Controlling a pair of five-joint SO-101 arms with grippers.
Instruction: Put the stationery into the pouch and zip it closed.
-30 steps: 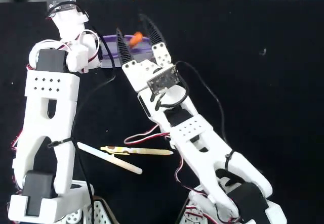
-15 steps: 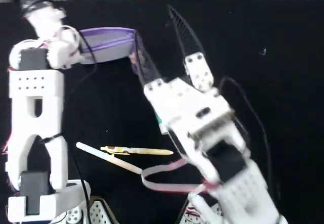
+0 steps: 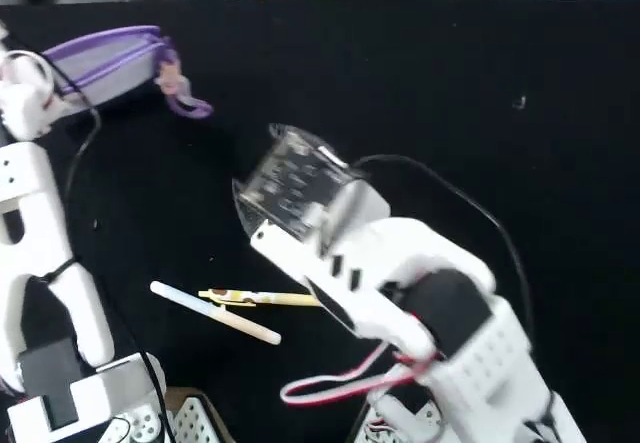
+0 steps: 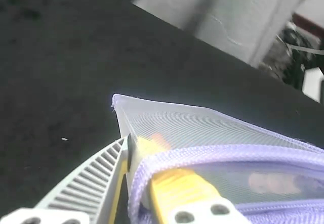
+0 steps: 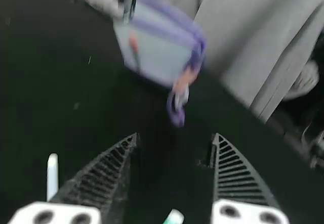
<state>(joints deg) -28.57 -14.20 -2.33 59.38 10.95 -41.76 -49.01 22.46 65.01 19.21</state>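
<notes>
The clear pouch [image 3: 105, 63] with a purple zip edge hangs above the table's far left corner. My left gripper [image 3: 40, 83] is shut on one end of it. In the left wrist view the pouch [image 4: 212, 133] sits pinched in that gripper [image 4: 130, 155], and something orange shows inside. A pink and purple zip pull [image 3: 178, 91] dangles from the pouch's free end. My right gripper [image 3: 288, 178] is lifted over the table's middle, open and holding nothing. In its own view the right gripper [image 5: 174, 139] faces the pouch [image 5: 157, 47] from a distance.
A white pen [image 3: 215, 313] and a yellow pen [image 3: 270, 299] lie crossed on the black table [image 3: 500, 113] near the front, between the two arm bases. The white pen lies well below the right fingers.
The left arm has carried the pouch left, away from the right gripper. The right arm has drawn back from the pouch's end, with its gripper still open.
</notes>
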